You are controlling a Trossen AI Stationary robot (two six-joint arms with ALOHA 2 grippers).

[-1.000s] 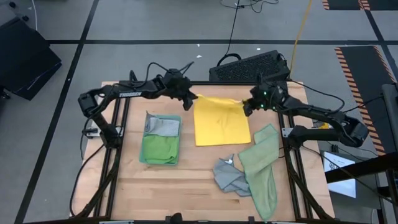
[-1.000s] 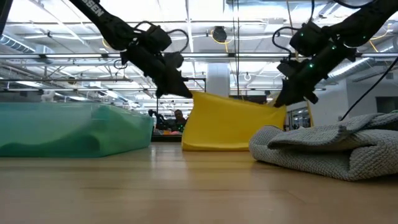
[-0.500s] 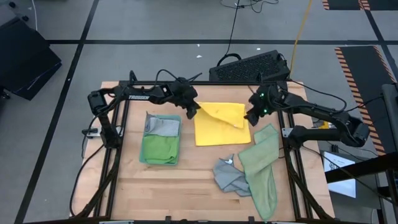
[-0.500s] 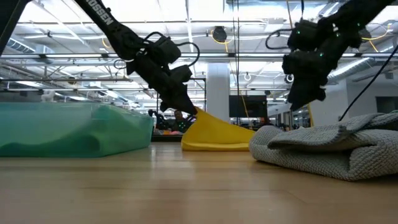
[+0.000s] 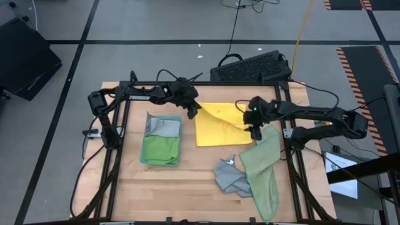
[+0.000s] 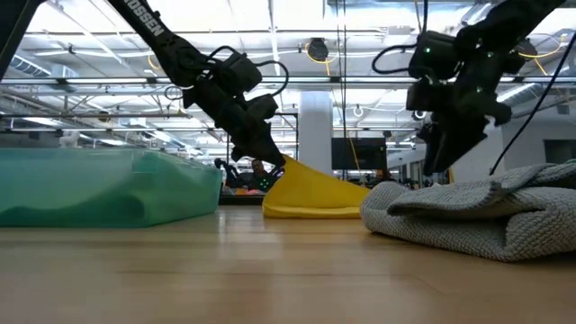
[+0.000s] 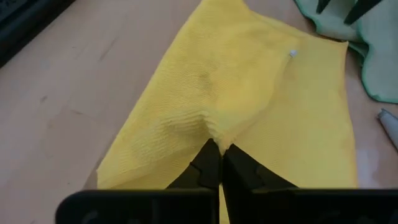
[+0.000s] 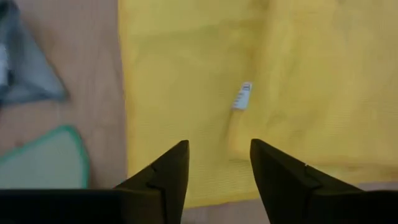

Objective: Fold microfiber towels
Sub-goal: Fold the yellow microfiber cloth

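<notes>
Pinching the far-left corner of the yellow square microfiber towel (image 5: 222, 124), the left gripper (image 5: 193, 110) has its jaws pressed together on the cloth, w/ fabric bunched right at the fingertips (clear in the left wrist view) and that corner raised off the wooden table (image 5: 187, 181). Right gripper (image 5: 255, 132) hovers over the towel's right edge, jaws spread w/ nothing between them; the small white tag (image 8: 244, 96) lies just beyond the tips. Pale sage green towel (image 5: 262, 169) and crumpled grey towel (image 5: 231, 178) lie near the right gripper. Teal plastic bin (image 5: 162, 139) w/ folded bright green cloth (image 5: 160, 150) sits beside the left gripper.
</notes>
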